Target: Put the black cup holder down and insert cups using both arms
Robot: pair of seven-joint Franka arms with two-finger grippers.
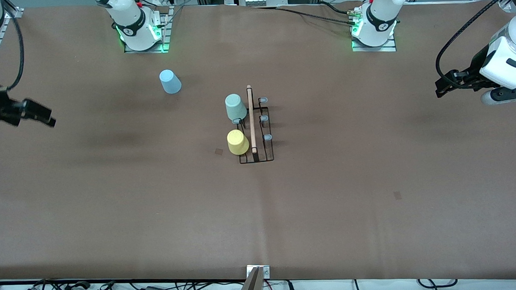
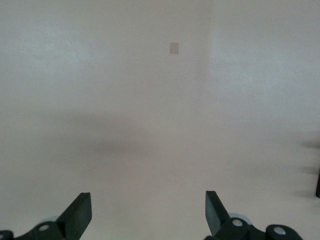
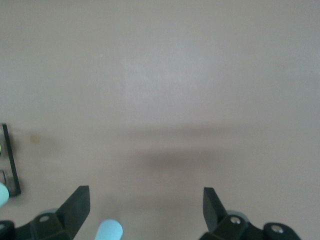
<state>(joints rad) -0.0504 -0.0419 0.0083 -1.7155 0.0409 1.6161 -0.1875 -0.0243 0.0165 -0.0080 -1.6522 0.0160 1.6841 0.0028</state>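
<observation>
The right arm's black two-finger gripper [image 1: 47,119] hangs above the bare matte brown worktop [image 1: 114,201] at its own end, holding nothing; its wrist view shows the dark wedge-shaped fingers [image 3: 75,206] set wide apart. The small light blue plastic cup [image 1: 170,81], smooth and slightly tapered, stands mouth-down by itself on the worktop, nearer the right arm's base and well apart from the rack.

At the middle of the worktop stands the thin black wire cup holder [image 1: 257,138], a narrow rectangular frame with a straight light wooden rod handle [image 1: 251,118] along its top. On the side toward the right arm, the pale green tapered plastic cup [image 1: 235,107] and the yellow tapered plastic cup [image 1: 237,142] sit upturned, apparently over pegs, though the pegs under them are hidden. The yellow one is nearer the front camera. Three rounded grey-blue peg tips [image 1: 263,118] stand bare along the side toward the left arm.

The left arm's black gripper [image 1: 447,84] hovers over the worktop at its own end, its angular fingers [image 2: 77,212] spread apart and empty.
</observation>
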